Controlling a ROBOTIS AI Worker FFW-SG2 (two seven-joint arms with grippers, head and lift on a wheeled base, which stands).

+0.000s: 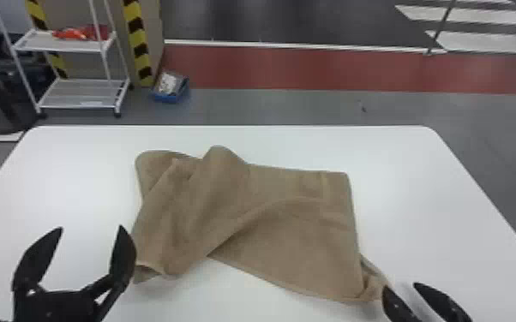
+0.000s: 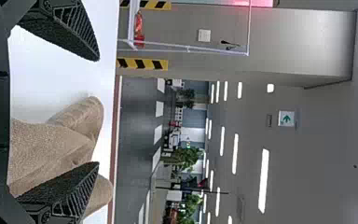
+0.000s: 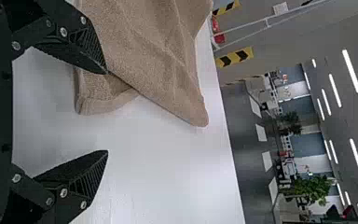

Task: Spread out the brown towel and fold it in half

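The brown towel (image 1: 295, 231) lies rumpled on the white table, its left part folded over in creases and a small flap bent out at its near right corner. My left gripper (image 1: 90, 231) stands open at the towel's near left side, holding nothing. At the towel's near right corner is my right gripper (image 1: 400, 284), also open. In the left wrist view, the towel (image 2: 46, 144) lies behind one finger of the left gripper (image 2: 98, 112). In the right wrist view, the towel (image 3: 149, 51) reaches one fingertip of the right gripper (image 3: 107, 112), with bare table between the fingers.
The white table (image 1: 398, 154) extends around the towel on all sides. Beyond its far edge stand a white wire shelf (image 1: 77, 94) with red items and a blue bin (image 1: 169, 87) on the floor.
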